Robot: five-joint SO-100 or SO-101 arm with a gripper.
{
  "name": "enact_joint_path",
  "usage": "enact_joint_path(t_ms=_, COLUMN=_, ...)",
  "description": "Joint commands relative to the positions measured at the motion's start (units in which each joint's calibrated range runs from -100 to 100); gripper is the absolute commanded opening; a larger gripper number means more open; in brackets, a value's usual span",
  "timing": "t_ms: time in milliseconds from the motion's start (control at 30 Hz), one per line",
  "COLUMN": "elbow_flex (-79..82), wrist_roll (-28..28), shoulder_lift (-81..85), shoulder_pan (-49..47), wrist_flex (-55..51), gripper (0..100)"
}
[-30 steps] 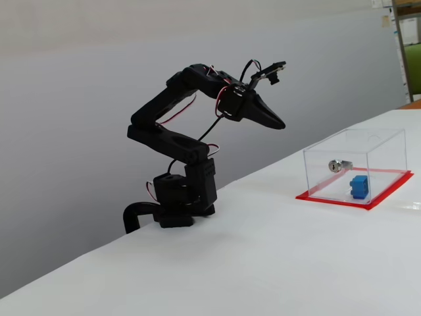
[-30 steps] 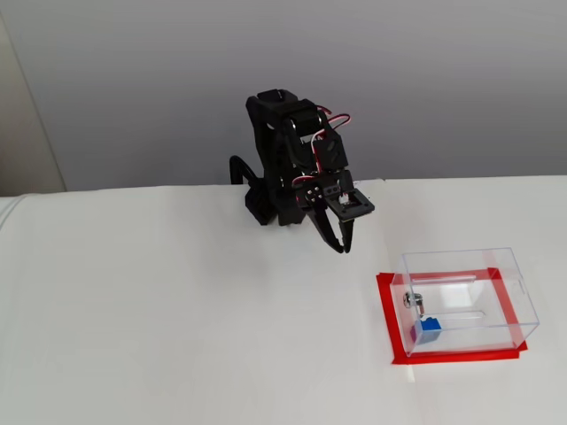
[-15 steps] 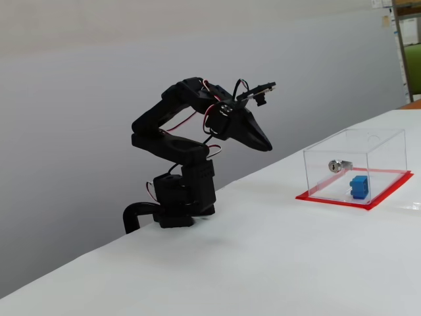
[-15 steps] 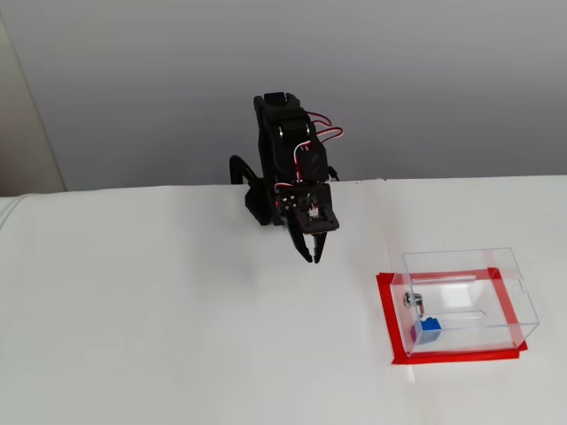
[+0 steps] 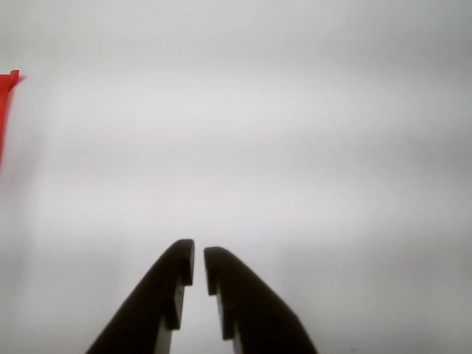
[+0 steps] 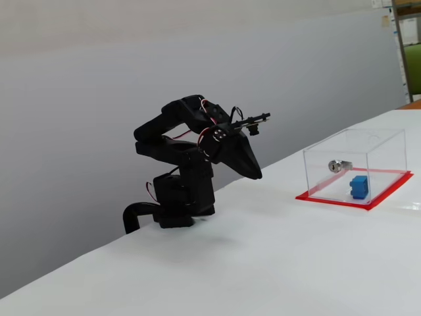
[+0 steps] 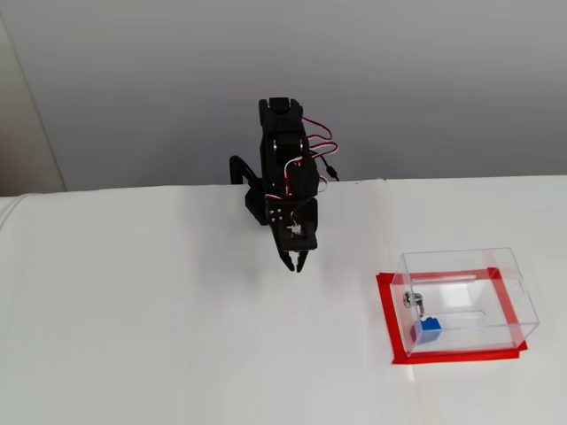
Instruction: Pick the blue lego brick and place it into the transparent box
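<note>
Gripper [image 5: 199, 267] tips stand almost together in the wrist view, with only a thin slit between them and nothing held. In both fixed views the black arm [image 6: 181, 164] is folded over its base and the gripper [image 7: 296, 262] points down above the white table [image 7: 177, 336], slightly right of centre. At the lower right, the blue lego brick [image 7: 429, 329] lies inside the transparent box [image 7: 523, 297], on its red base [image 6: 385, 194], near the silver lock [image 6: 337, 165].
</note>
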State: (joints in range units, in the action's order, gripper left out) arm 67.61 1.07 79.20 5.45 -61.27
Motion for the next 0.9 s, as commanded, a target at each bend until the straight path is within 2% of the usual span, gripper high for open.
enact_joint_path(t_ms=0, elbow_flex=1.47, wrist_roll=0.28, shoulder_lift=0.78, shoulder_pan=0.43, wrist_flex=0.69, gripper=2)
enact_joint_path(t_ms=300, elbow_flex=8.43, wrist_roll=0.23, shoulder_lift=7.06, shoulder_pan=0.28, wrist_flex=0.69, gripper=2)
enact_joint_path(t_ms=467, elbow_flex=17.38, wrist_roll=0.23, shoulder_lift=20.29, shoulder_pan=0.36, wrist_flex=0.69, gripper=2)
enact_joint_path(t_ms=867, elbow_flex=24.71, wrist_roll=0.18, shoulder_lift=20.55, shoulder_pan=0.28, wrist_flex=3.22, gripper=2)
